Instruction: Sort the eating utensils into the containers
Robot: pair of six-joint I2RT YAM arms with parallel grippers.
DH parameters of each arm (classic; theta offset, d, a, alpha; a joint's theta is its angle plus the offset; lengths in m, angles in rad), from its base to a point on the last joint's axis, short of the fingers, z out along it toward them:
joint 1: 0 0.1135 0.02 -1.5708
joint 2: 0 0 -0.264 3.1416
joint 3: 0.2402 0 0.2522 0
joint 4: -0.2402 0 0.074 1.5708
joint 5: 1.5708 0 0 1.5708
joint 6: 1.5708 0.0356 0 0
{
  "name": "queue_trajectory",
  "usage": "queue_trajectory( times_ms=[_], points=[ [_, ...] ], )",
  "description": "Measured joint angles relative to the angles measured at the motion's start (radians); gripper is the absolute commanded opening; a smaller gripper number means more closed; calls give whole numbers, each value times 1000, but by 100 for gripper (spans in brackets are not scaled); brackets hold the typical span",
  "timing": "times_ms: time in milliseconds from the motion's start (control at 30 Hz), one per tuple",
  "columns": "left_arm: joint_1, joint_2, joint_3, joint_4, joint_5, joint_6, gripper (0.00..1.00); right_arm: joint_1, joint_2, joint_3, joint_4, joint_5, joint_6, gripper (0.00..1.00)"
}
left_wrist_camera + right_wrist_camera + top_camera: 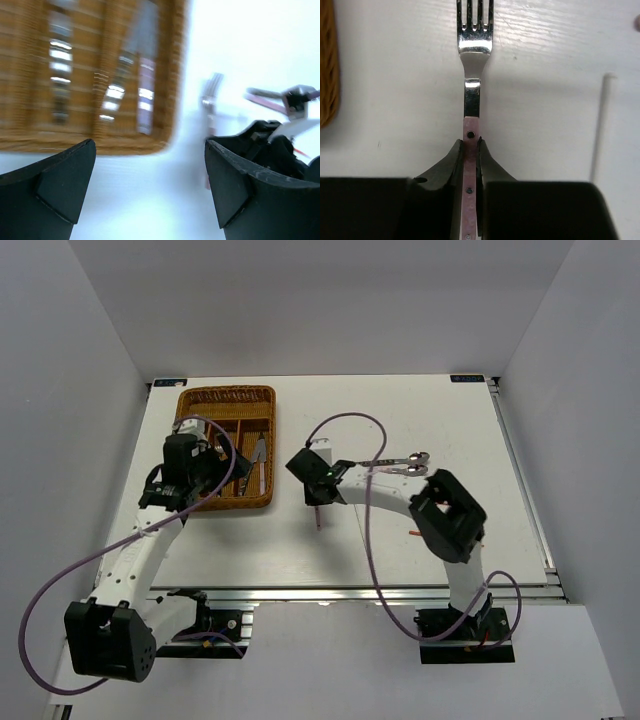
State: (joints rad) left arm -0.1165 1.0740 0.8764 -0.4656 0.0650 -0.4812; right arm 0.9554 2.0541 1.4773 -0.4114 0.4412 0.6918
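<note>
Just beyond the arm bases, a thin red chopstick [414,533] lies on the white table [450,410] beside the right arm. Farther in, at mid-table, the right gripper [470,150] is pinched tight on the pinkish handle of a fork [475,50], tines pointing toward the far side. Whether the fork rests on the table or hangs just above it cannot be told. A pale chopstick [600,125] lies to its right, apart from it. Two spoons [405,463] sit side by side on the table, farther right. Across to the left, the left gripper [150,145] hovers at the near edge of the wicker tray [225,390], fingers spread wide and holding nothing. Inside the tray, a knife [260,455] with a pinkish handle lies in the right-hand long slot.
</note>
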Motion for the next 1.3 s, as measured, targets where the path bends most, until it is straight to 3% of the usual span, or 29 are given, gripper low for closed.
queue_trajectory(
  times_ms=[200,367,533,700,800,833,900,933,1100,1300],
  points=[
    [-139,4,-103,211,222,-166,98,15,-319,-169,56,-85,-74,0],
    [-276,60,-101,366,285,-238,97,32,-503,-254,170,-185,-87,0],
    [-300,115,-100,405,286,-276,85,59,-575,-307,199,-215,-88,0],
    [-310,153,-100,434,283,-307,53,80,-583,-309,205,-221,-95,0],
    [-322,179,-94,460,288,-325,15,90,-581,-308,205,-225,-98,0],
    [-325,189,-90,473,300,-345,0,92,-577,-307,202,-225,-96,6],
    [-338,202,-65,488,315,-346,0,93,-556,-306,209,-214,-93,38],
    [-340,207,-56,475,304,-336,0,91,-553,-306,213,-213,-94,89],
    [-285,256,91,252,206,-214,0,79,-590,-318,211,-190,-106,89],
    [-32,428,414,-17,70,-21,0,-28,-777,-406,201,-166,-121,89]
  ],
)
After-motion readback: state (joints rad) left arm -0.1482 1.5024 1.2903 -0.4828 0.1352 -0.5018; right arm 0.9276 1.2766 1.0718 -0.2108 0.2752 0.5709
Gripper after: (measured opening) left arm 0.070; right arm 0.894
